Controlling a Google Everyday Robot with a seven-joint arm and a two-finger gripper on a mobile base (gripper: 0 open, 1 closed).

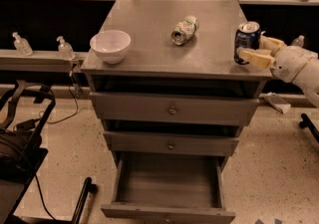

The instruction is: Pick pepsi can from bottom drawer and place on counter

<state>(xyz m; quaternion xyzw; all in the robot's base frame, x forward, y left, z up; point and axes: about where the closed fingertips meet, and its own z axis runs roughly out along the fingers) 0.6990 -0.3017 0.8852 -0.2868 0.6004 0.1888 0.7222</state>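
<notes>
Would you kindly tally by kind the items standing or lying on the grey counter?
Cans: 2 (pepsi can upright at the right edge, clamped by the gripper; pale green can on its side)
Bowls: 1 (white bowl, front left)
Total: 3

The white arm (301, 68) extended in from the right, about level with the top of the counter (149, 49). Its gripper (250, 47) sat at the counter's right edge, near the front right corner, with tan fingers (255, 57) pointing left and clasping the upright pepsi can (247, 36) from both sides.
</notes>
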